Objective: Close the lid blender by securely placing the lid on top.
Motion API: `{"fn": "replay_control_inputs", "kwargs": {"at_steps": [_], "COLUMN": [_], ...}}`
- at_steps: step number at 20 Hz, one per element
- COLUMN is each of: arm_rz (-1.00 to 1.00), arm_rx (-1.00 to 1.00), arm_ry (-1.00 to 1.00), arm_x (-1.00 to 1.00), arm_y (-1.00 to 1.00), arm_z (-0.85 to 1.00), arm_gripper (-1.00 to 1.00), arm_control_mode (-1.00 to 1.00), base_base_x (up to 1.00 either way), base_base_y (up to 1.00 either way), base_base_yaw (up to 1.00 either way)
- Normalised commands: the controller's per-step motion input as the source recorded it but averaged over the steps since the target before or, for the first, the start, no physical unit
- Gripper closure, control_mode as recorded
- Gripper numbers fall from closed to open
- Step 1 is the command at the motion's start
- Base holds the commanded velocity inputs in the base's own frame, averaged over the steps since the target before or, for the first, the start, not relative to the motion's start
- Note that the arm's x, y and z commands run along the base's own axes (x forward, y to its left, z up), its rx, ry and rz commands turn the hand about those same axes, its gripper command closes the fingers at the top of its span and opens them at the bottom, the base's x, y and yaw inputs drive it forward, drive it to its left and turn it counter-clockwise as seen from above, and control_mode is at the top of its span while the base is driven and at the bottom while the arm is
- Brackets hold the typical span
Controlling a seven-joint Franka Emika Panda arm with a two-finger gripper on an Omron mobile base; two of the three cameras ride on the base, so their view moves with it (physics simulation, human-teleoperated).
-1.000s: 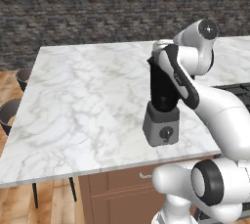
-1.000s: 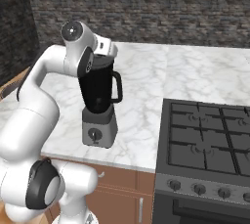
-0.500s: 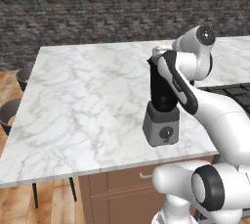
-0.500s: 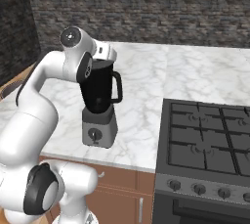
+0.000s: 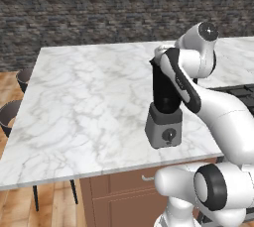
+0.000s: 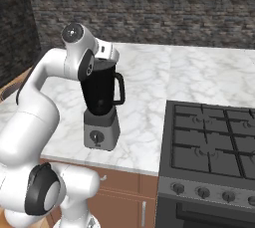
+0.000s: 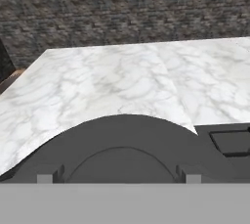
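The blender stands near the counter's front edge: a grey base with a black knob [image 5: 164, 130] [image 6: 101, 131] under a tall black jar [image 5: 163, 89] [image 6: 101, 90] whose handle [image 6: 119, 88] points toward the stove. The lid [image 7: 124, 142], a dark grey disc with a raised centre, lies flat close under the hand camera. My gripper [image 7: 118, 178] reaches in sideways over the jar's rim, its fingertips [image 7: 45, 178] set wide apart against either side of the raised centre, shut on it. The arm hides the jar's top in the left base view.
A black gas stove [image 6: 214, 142] [image 7: 232, 142] sits just right of the blender. The white marble counter [image 5: 84, 97] [image 7: 112, 81] stretches left and back to a dark stone wall [image 6: 149, 8]. Dark stools [image 5: 10, 114] stand past the counter's left edge.
The hand has sunk slightly toward the jar's rim and the elbow has shifted a little. The blender has not moved.
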Motion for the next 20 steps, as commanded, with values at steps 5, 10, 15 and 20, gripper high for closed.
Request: {"fn": "replay_control_inputs", "kwargs": {"at_steps": [5, 10, 15, 20], "arm_rz": [0.00, 0.00, 0.02, 0.03], "arm_rx": [0.00, 0.00, 0.00, 0.00], "arm_ry": [0.00, 0.00, 0.00, 0.00], "arm_x": [0.00, 0.00, 0.00, 0.00], "arm_y": [0.00, 0.07, 0.14, 0.10], "arm_z": [-0.13, -0.04, 0.00, 0.05], "arm_gripper": [-1.00, -1.00, -1.00, -1.00], "arm_control_mode": [-1.00, -1.00, -1.00, -1.00], "base_base_x": [0.00, 0.00, 0.00, 0.00], "base_base_y": [0.00, 0.00, 0.00, 0.00], "base_base_yaw": [0.00, 0.00, 0.00, 0.00]}}
